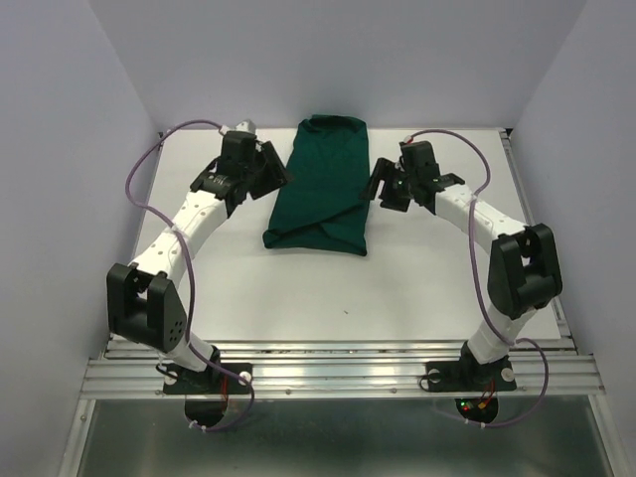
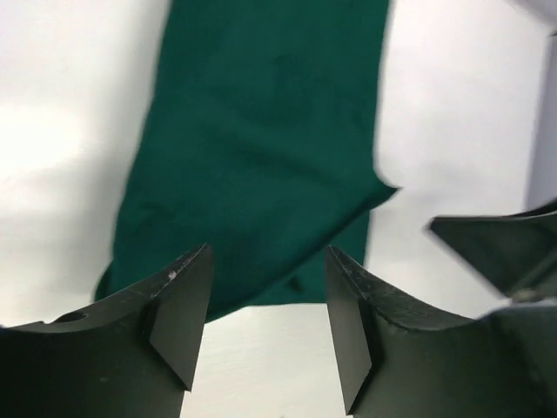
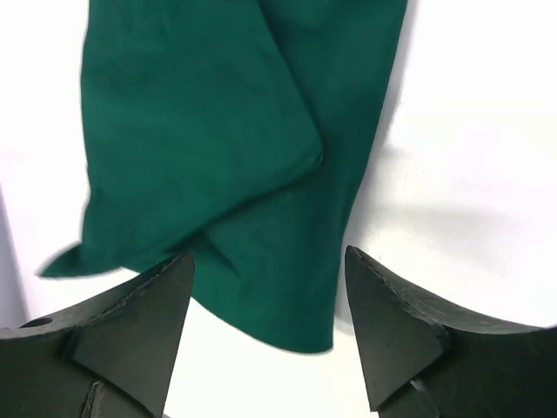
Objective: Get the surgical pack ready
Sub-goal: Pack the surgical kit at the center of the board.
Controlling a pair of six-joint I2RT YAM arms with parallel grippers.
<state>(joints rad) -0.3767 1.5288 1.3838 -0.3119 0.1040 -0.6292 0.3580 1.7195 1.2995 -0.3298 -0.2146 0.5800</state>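
The surgical pack [image 1: 323,189] is a dark green cloth folded into a long bundle, lying at the back middle of the white table. My left gripper [image 1: 279,175] hovers just off its left edge, open, with nothing between the fingers. My right gripper [image 1: 379,189] hovers off the right edge, open wide and empty. In the left wrist view the cloth [image 2: 261,148] lies beyond the left gripper [image 2: 269,261]. In the right wrist view a folded flap of the cloth [image 3: 209,131] lies ahead of the right gripper [image 3: 270,261]. What the bundle holds is hidden.
The white table [image 1: 328,298] is walled by pale panels at the left, back and right. An aluminium rail [image 1: 338,370] runs along the near edge, where both arm bases are bolted. Purple cables loop beside each arm.
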